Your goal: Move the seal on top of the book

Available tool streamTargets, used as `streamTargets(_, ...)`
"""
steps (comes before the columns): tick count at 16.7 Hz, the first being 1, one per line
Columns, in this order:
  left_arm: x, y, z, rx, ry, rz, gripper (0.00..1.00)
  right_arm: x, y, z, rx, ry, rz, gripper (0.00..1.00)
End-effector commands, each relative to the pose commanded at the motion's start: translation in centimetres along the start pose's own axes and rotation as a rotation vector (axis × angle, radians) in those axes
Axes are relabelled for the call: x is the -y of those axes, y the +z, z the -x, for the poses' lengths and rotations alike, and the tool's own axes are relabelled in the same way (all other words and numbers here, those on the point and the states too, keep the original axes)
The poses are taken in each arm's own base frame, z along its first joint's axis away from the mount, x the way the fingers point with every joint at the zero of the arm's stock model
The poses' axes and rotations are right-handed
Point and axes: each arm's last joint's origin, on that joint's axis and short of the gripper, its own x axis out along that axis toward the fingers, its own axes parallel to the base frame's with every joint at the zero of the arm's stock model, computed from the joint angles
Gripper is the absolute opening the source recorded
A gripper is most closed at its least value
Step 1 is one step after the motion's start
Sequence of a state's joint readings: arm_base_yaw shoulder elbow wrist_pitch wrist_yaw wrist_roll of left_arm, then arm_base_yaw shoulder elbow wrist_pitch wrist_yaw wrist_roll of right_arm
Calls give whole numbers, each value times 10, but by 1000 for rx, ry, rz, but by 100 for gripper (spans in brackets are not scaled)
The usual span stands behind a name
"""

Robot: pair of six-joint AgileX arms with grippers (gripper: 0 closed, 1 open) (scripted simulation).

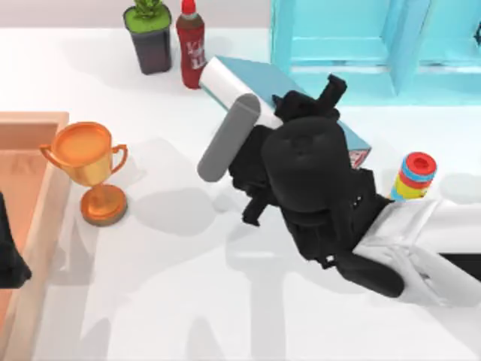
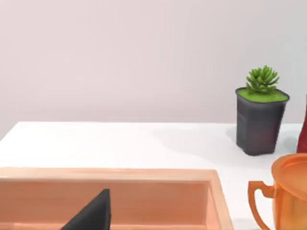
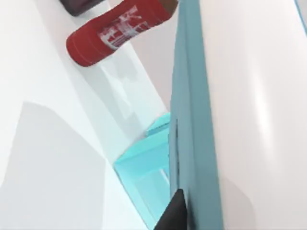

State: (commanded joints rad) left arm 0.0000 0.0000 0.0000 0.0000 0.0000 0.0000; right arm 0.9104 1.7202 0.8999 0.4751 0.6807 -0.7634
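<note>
The teal-blue book (image 1: 264, 77) is held up, tilted, above the back middle of the table, white page edges toward the left, with my right arm across most of it. The seal is hidden. A small red-and-white bit (image 1: 359, 156) peeks out by the book's near right corner; I cannot tell what it is. My right gripper (image 1: 331, 89) is holding the book. In the right wrist view a dark fingertip (image 3: 173, 214) sits right against the book's teal cover (image 3: 192, 110). My left gripper (image 1: 9, 259) is parked over the wooden tray (image 1: 41, 188) at the left edge.
A gold trophy (image 1: 89, 167) stands left of centre. A potted plant (image 1: 150, 36) and a red bottle (image 1: 190, 43) stand at the back. The light-blue shelf unit (image 1: 376, 45) fills the back right. A striped ring stack (image 1: 415, 177) stands right of the arm.
</note>
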Motion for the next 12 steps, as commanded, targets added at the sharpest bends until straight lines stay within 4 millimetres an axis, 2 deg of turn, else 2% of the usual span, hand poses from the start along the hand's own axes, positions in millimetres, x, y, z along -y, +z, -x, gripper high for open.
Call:
streamTargets(3,0,0,0,0,0,0,100,-62,17,21,-21,19,307,0)
streamTargets(5,0,0,0,0,0,0,100,-87,24,31,-36,7,436,0)
streamTargets(8,0,0,0,0,0,0,100,-100,28,36,-56,-17,515,0)
streamTargets(12,0,0,0,0,0,0,100,-101,29,37,-58,-19,520,0)
